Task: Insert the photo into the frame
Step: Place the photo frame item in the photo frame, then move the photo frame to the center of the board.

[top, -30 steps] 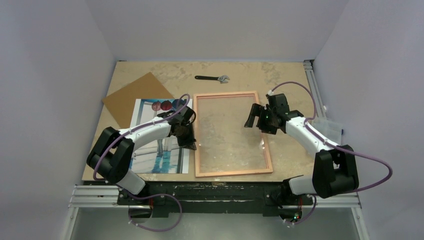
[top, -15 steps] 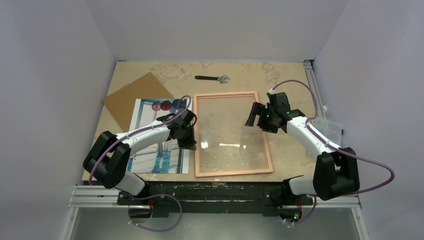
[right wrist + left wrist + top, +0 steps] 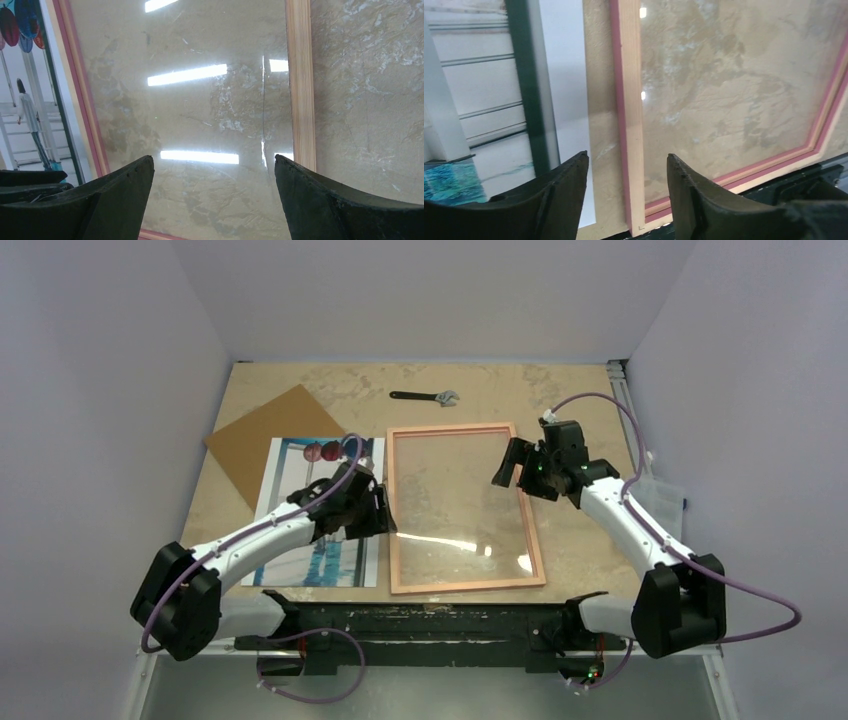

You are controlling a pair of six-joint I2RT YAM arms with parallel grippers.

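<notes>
Two end effectors, both spread wide, and neither has hold of anything.

You've got the frame (image 3: 466, 586) lying flat in the middle of the table (image 3: 560, 390), wood-coloured side up with the clear pane showing the table's marble pattern through it. The photo (image 3: 288, 472) lies picture side up just to the left of it, not touching: in the left wrist view there's a narrow strip of bare table between the print's white edge and the frame's rail. The red and blue balls sit at the photo's top edge.

Your left end effector (image 3: 383, 512) sits at the frame's left rail, right at the photo's right edge. From its wrist camera, the left end effector (image 3: 626, 157) has that rail running up between its fingers. I can't tell if it's touching the wood or just above it.

Your right end effector (image 3: 510, 465) is over the upper right part of the frame. In its own view, the right end effector (image 3: 214, 160) has mostly pane between the fingers, and the right rail disappears behind the right-hand finger (image 3: 325, 205).

A brown board (image 3: 270, 435) lies tucked partly under the photo's upper left corner, and a wrench (image 3: 425, 396) lies near the top of the table, well apart from everything.
</notes>
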